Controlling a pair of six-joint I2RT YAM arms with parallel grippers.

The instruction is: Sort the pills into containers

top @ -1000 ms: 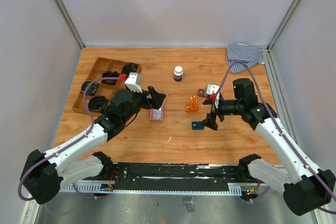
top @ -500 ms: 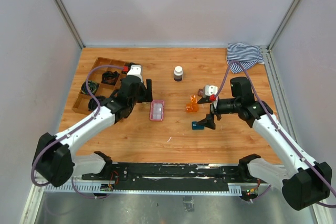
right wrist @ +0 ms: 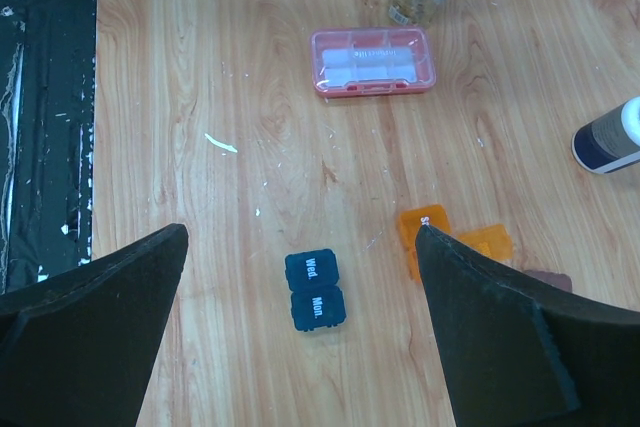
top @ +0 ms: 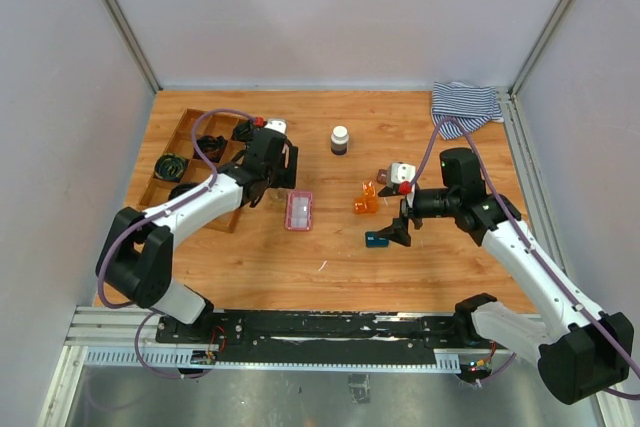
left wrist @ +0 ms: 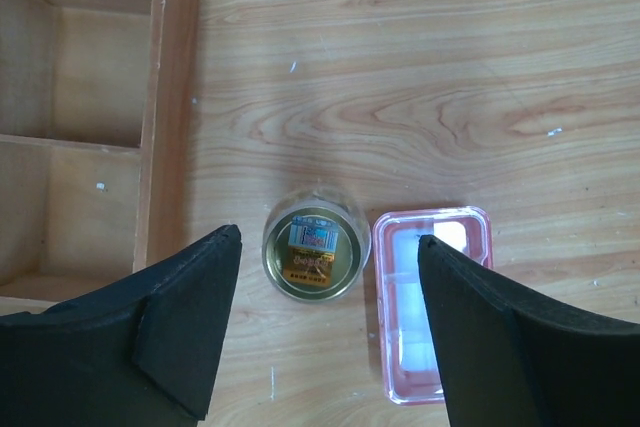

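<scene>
The containers sit out on the wooden table. The pink case lies mid-table. Just to its left stands a small clear jar, squarely between the spread fingers of the left gripper, neither pad touching it. We reckon grabbing that jar is the step in hand, though we can't make out the pills themselves. To do it well we'd want the jar centred, the fingers low on its wall and a gentle squeeze, so it doesn't skid into the pink case or the wooden tray. Over on the right, the right gripper hangs with jaws wide apart, holding nothing, above the teal case. Count with us: four cases, namely the pink, one orange case, the teal and one brown case. Then one jar, one white-capped bottle farther back, one tray, and one striped cloth in the far right corner.
</scene>
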